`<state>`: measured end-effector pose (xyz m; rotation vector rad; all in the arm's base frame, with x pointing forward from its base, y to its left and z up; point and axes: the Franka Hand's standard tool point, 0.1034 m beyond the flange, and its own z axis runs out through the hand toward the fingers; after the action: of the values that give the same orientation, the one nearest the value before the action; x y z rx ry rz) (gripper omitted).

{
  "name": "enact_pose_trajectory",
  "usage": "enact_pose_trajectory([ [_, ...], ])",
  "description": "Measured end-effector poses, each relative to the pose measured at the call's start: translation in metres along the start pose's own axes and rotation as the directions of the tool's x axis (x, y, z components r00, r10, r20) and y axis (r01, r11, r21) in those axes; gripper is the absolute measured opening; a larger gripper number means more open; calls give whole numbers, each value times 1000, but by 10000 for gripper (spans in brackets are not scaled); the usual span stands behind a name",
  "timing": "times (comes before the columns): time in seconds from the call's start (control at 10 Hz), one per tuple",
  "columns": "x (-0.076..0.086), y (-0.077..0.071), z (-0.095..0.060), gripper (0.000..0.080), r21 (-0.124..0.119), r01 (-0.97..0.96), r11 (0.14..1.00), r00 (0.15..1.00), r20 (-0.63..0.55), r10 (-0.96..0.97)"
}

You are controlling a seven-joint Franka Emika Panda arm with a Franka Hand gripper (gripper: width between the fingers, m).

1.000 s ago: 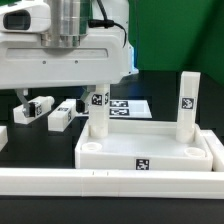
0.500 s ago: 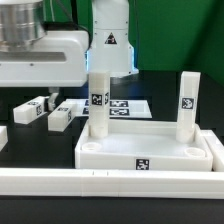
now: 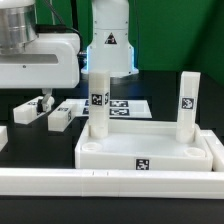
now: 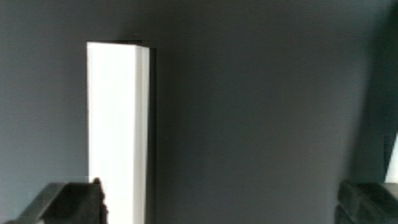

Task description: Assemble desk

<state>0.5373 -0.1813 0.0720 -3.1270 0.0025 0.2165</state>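
The gripper [image 4: 228,205] has been shifted further toward the exterior view's left. Its jaws are seen spread apart. The desk top [image 3: 150,152] is unmoved.

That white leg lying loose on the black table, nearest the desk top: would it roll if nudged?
Probably not: the loose leg looks square-sided and lies flat, so it should slide rather than roll. It looks like stiff moulded plastic, so it is likely light and unbending. Stood on end, it might tip easily, being tall and narrow.
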Motion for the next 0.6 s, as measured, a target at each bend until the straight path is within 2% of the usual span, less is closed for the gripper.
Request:
enact_pose_trajectory([
  [0.1,-15,2,3,649,62,-115,991,991,75,110],
  [0.2,-23,8,5,649,77,-138,987,985,116,128],
  [0.3,-33,8,9,649,104,-161,981,977,156,144],
  [0.4,-39,8,10,649,117,-174,978,973,174,152],
  [0.6,-37,7,11,649,114,-168,979,973,179,146],
])
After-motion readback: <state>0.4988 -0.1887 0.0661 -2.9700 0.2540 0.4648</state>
